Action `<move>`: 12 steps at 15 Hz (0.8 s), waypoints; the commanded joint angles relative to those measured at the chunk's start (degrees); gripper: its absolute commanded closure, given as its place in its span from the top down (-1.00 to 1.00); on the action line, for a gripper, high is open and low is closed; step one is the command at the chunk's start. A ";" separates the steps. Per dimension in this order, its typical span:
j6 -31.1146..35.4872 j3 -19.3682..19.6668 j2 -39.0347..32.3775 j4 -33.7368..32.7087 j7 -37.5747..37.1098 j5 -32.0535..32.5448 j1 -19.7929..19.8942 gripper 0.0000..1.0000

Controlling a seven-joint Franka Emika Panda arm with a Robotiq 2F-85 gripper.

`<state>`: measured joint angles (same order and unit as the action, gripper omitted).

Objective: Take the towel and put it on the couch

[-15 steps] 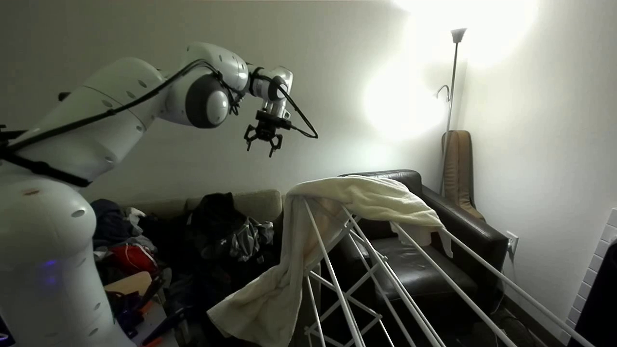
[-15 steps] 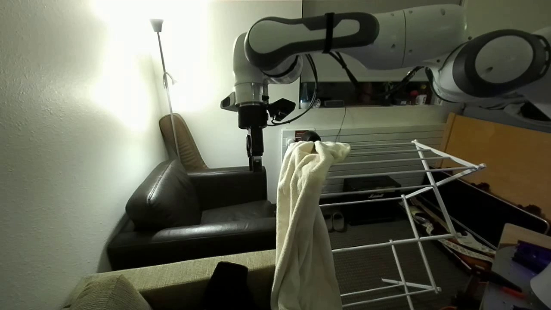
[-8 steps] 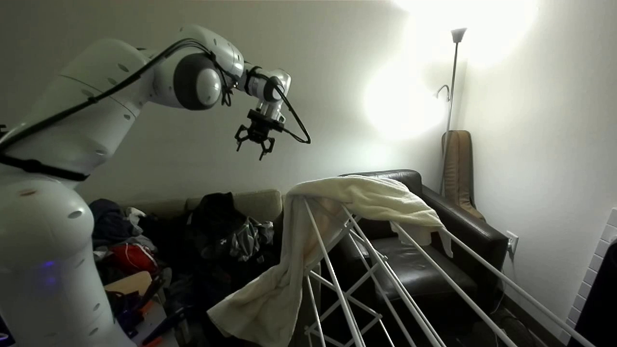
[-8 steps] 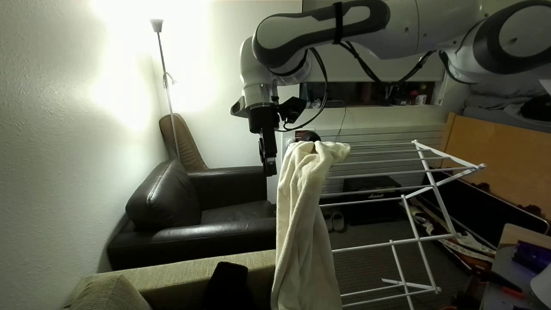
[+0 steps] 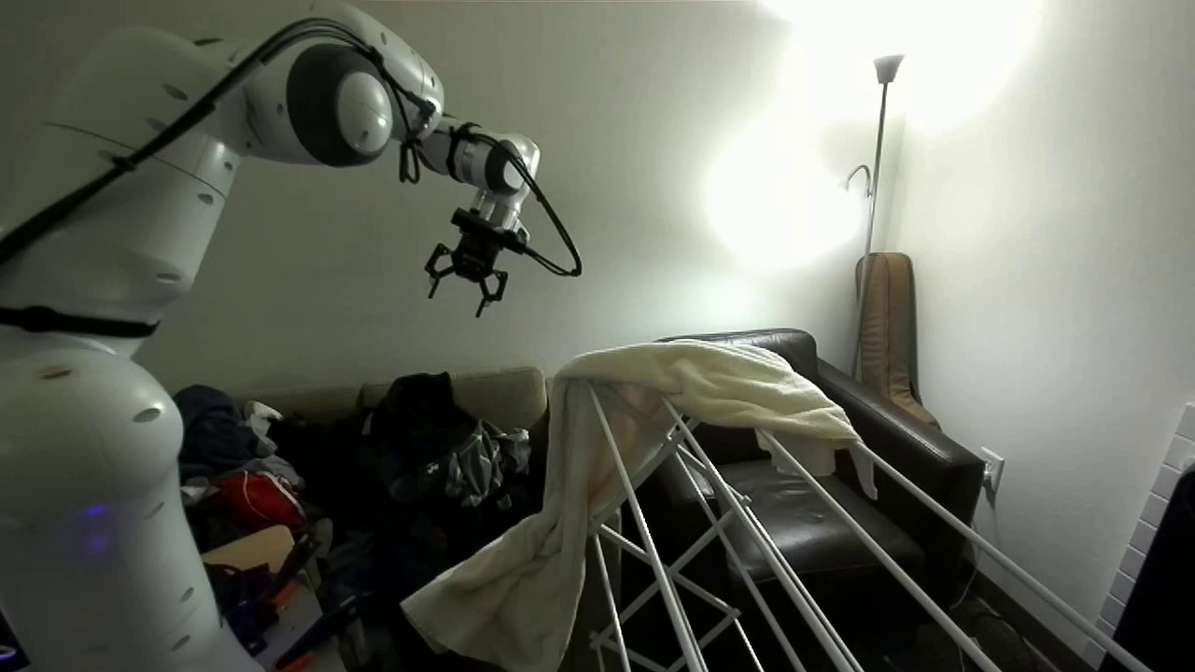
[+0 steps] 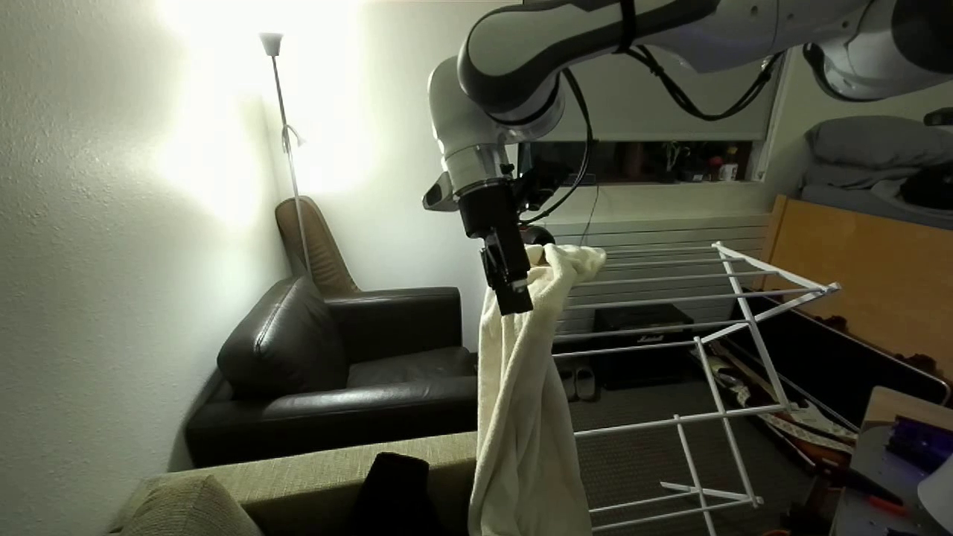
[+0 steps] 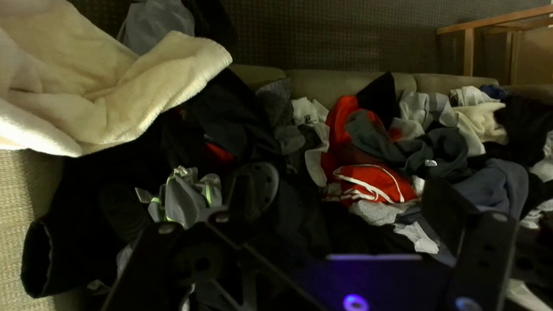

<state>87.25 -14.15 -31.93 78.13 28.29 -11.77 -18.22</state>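
Observation:
The cream towel (image 5: 728, 373) is draped over the end of a white drying rack, one end hanging low. In an exterior view the towel (image 6: 525, 417) falls in long folds. My gripper (image 5: 456, 304) stands open in the air, above and to the left of it there, with nothing between its fingers. Its fingertips overlap the towel's upper part in an exterior view (image 6: 514, 309), without visible contact. The wrist view has the towel (image 7: 86, 95) at upper left, outside the jaws. Behind the rack is a beige couch (image 5: 509, 397), largely covered by clothes.
Beside the beige couch stands a dark leather armchair (image 6: 402, 402). The white rack (image 5: 794, 560) spreads its bars in front of both seats. Piled clothes (image 7: 371, 185) lie below my gripper. A floor lamp (image 5: 878, 168) and a brown case (image 5: 887, 327) occupy the corner.
My arm has swung back toward its base, leftward and slightly down in an exterior view, with the gripper tilting. The jaws have stayed open. Towel and rack have not moved.

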 commanded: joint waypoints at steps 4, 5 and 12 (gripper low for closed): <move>-2.51 -1.11 8.71 10.27 -1.52 4.60 0.88 1.00; -2.58 -1.06 9.63 11.19 -1.56 5.16 1.00 1.00; -1.94 -0.65 15.20 17.00 -2.45 7.15 2.29 1.00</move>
<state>84.53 -14.42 -21.02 90.28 27.52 -6.03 -17.09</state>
